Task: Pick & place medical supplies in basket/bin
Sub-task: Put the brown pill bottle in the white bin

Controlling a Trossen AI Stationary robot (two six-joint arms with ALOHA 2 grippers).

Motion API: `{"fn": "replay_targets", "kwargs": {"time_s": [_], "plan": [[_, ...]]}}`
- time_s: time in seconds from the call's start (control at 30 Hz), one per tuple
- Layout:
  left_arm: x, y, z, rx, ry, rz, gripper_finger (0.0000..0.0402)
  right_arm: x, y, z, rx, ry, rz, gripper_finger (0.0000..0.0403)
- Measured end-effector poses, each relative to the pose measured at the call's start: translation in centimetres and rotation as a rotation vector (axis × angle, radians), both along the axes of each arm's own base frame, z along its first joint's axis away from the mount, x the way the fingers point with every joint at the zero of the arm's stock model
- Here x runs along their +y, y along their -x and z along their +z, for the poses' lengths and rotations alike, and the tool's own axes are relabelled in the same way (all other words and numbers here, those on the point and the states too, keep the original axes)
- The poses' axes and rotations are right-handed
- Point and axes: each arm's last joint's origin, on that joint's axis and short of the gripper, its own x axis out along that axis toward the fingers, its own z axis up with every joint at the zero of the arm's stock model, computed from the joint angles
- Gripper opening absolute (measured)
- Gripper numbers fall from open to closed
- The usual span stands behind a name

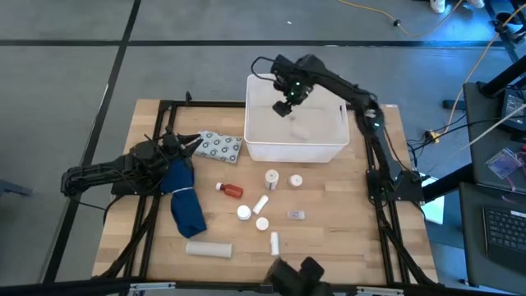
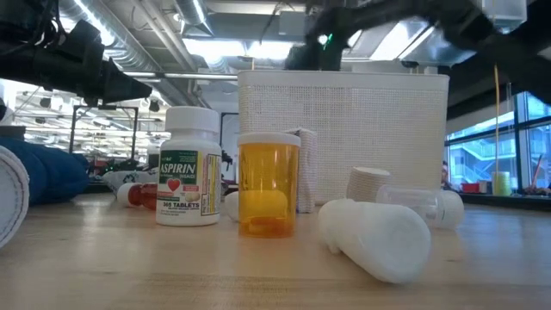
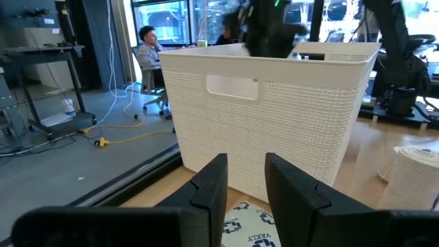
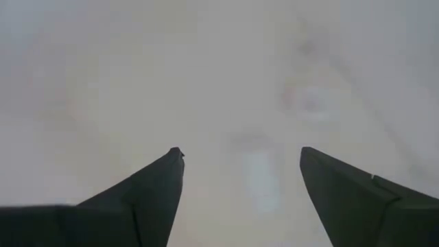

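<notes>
The white tub [image 1: 296,130] stands at the table's far middle, also in the low view [image 2: 344,129] and the left wrist view [image 3: 274,116]. My right gripper [image 1: 283,105] hangs open over the tub's inside [image 4: 240,185], pointing down at its floor, where a pale blurred item [image 4: 260,182] lies. My left gripper [image 1: 196,145] is open at the table's left, its fingers [image 3: 245,185] just short of the grey dotted soft pouch [image 1: 220,146], which lies flat [image 3: 250,228]. Supplies lie in front of the tub: a red-orange bottle [image 1: 231,191], white bottles [image 1: 271,178] and tubes [image 1: 260,203].
A long dark blue cloth [image 1: 185,197] lies beside the left arm. A white roll [image 1: 208,248] and a small clear vial lie nearer the near edge. The low view shows an aspirin bottle [image 2: 188,178] and an amber vial [image 2: 269,185]. People sit in the room beyond [image 3: 147,48].
</notes>
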Motion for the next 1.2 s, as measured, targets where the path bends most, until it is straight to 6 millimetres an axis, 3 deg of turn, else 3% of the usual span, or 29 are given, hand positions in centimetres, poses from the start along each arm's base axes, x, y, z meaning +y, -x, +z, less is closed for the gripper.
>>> {"fn": "replay_targets", "kwargs": {"time_s": [0.13,0.3,0.53,0.7,0.83,1.0,1.2], "plan": [[0.0,0.0,0.0,0.001,0.0,-0.001,0.0092,3.1,0.6,4.0,-0.111,0.052,0.076,0.0291],[0.0,0.0,0.0,0.0,0.0,-0.001,0.0092,8.8,0.8,8.4,-0.224,0.111,0.208,0.0291],[0.0,0.0,0.0,-0.001,0.001,-0.001,0.0092,18.2,0.7,11.5,-0.288,0.151,0.404,0.0291],[0.0,0.0,0.0,-0.002,0.001,-0.008,0.0092,23.7,0.9,11.6,-0.225,0.218,0.531,0.0283],[-0.3,-0.2,0.3,-0.036,0.003,-0.115,0.0093,26.6,1.3,10.7,-0.154,0.216,0.62,0.0269],[-1.0,-0.5,1.0,-0.156,0.085,-0.379,0.0118,28.2,3.1,9.0,-0.059,0.262,0.605,0.0239],[-1.4,-0.9,0.9,-0.178,0.253,-0.513,0.0166,29.6,6.0,7.0,-0.161,0.272,0.536,0.0201]]}}
